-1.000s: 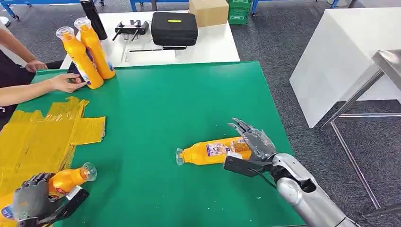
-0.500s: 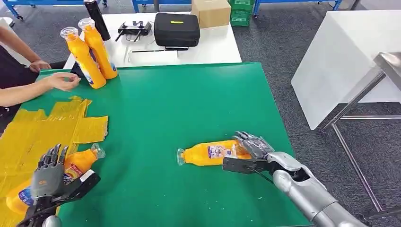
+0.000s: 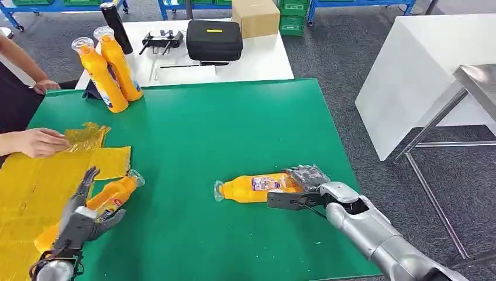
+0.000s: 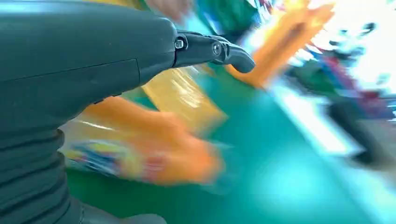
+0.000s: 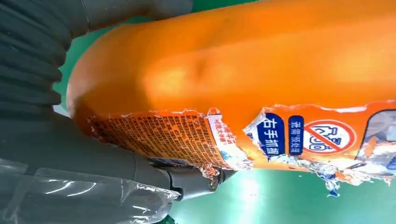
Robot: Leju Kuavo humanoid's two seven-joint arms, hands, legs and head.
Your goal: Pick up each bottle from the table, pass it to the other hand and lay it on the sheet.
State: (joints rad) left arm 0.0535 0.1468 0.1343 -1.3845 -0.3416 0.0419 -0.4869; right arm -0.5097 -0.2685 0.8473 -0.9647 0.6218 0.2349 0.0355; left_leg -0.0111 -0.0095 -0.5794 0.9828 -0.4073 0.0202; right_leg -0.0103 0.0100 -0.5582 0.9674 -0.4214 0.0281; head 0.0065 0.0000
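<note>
Orange bottle lies on the yellow sheet, left hand spread, released — right hand clasps the next bottle; two stand waiting.

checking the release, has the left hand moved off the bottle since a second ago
Yes. The left hand has opened and let go; the bottle now lies partly on the yellow sheet, nearer its edge than before.
</note>
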